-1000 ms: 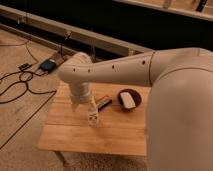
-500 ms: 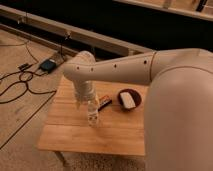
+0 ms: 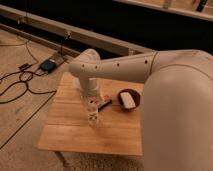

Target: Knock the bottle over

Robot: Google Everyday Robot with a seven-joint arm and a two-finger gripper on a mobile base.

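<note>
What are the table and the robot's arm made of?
The table looks like pale matte wood, with plank lines showing. The arm seems smooth white plastic, slightly shiny. Its gripper hangs over the table's middle, by the bottle.

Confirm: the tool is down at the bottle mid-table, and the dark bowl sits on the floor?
No. The camera view shows the dark bowl on the table, not the floor. The tool is indeed down at the bottle mid-table.
</note>
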